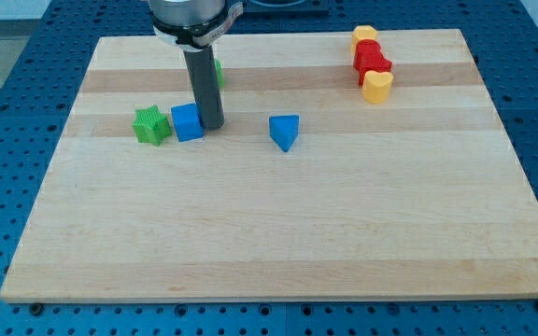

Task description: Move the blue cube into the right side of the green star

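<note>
The green star [151,125] lies on the wooden board at the view's left. The blue cube [186,122] sits just to the star's right, very close to it or touching. My tip [211,127] is down on the board right against the cube's right side. The dark rod rises from there to the arm head at the view's top.
A blue triangular block [286,132] lies right of my tip. A green block [218,71] shows partly behind the rod. At the view's top right stand a yellow block [364,35], a red block [373,60] and a yellow heart [376,86]. The board [278,233] lies on a blue perforated table.
</note>
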{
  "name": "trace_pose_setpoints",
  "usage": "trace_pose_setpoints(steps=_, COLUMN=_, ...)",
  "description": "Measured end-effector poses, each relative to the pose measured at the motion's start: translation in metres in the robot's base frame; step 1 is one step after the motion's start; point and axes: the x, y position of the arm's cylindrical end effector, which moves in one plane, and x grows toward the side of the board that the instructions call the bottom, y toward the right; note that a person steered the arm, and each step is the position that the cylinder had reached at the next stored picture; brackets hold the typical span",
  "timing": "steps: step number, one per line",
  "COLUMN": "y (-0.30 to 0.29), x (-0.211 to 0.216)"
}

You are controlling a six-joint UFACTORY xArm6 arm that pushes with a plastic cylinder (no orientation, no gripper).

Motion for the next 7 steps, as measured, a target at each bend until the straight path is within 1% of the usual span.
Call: trace_pose_setpoints(steps=7, y=-0.0098, x=0.0072)
